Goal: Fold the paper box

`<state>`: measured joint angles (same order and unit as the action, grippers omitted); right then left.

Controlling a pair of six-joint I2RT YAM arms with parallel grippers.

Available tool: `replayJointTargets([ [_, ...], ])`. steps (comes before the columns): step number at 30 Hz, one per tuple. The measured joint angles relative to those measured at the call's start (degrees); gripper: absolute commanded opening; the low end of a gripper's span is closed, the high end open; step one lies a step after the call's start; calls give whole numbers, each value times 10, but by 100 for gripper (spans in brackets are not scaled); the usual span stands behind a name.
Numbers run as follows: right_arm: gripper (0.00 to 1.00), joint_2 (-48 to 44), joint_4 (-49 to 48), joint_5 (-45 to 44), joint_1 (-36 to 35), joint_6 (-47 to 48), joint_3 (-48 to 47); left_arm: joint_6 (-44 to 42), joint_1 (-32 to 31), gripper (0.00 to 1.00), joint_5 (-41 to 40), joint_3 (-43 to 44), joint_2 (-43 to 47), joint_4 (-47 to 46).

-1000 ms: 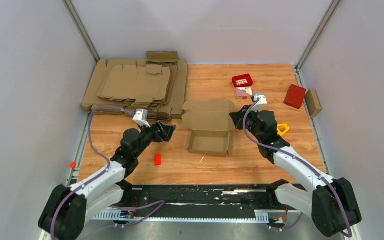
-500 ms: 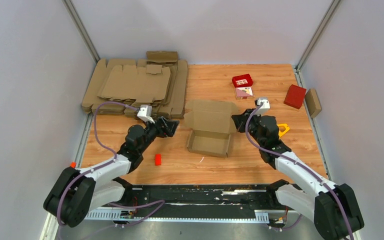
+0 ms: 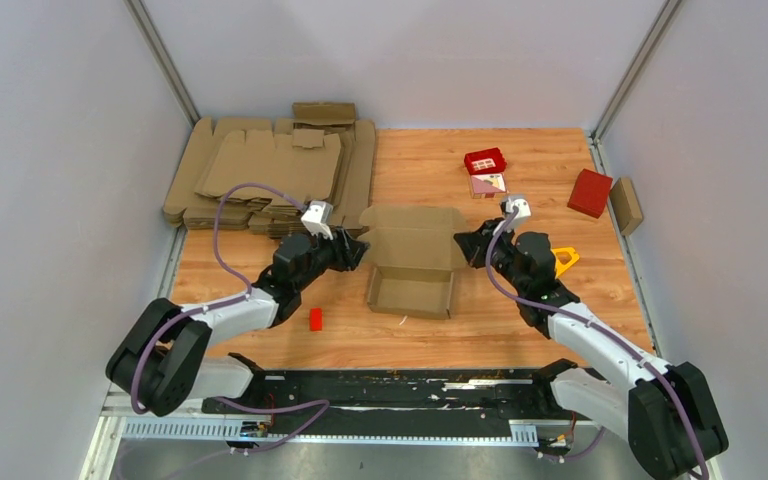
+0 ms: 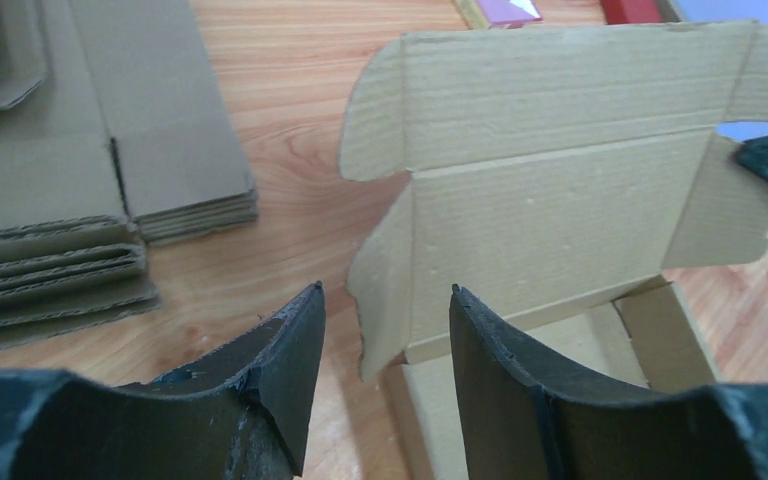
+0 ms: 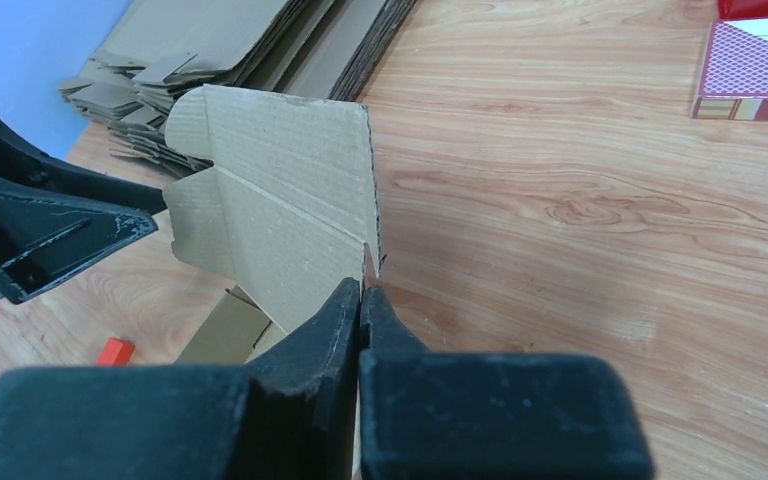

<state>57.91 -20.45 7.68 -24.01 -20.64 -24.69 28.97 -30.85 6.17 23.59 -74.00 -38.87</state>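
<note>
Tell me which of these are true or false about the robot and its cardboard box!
1. The right pincer is shut on an edge of the plain brown cardboard paper box. True.
2. The left pincer is squeezed shut on the box. False: it is open and clamps nothing.
3. The box is closed up. False: its lid stands up, open.
4. The pile of flat brown cardboard blanks lies on the left arm's side. True.
5. The small red block lies inside the box. False: it lies on the wooden table, outside the box, near the left arm.
</note>
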Motion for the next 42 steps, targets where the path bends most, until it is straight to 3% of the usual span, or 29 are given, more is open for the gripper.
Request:
replayJointTargets([
  [4,0,0,-2,10,-3,6,0,-6,0,70,-27,0,2,23],
  [7,0,0,-5,15,-6,10,0,-7,0,68,-48,0,3,43],
  [10,0,0,-5,19,-7,13,1,-7,0,61,-45,0,2,44],
  [14,0,2,-6,19,-10,15,1,-8,0,42,-19,1,-7,28],
  [24,1,27,0,9,-29,24,0,-25,-11,7,-7,0,10,17],
  [33,20,30,40,-32,-60,42,-16,-98,-78,0,-81,2,43,52],
  [42,21,15,164,-55,-74,39,-59,-146,-122,0,-150,2,73,71],
])
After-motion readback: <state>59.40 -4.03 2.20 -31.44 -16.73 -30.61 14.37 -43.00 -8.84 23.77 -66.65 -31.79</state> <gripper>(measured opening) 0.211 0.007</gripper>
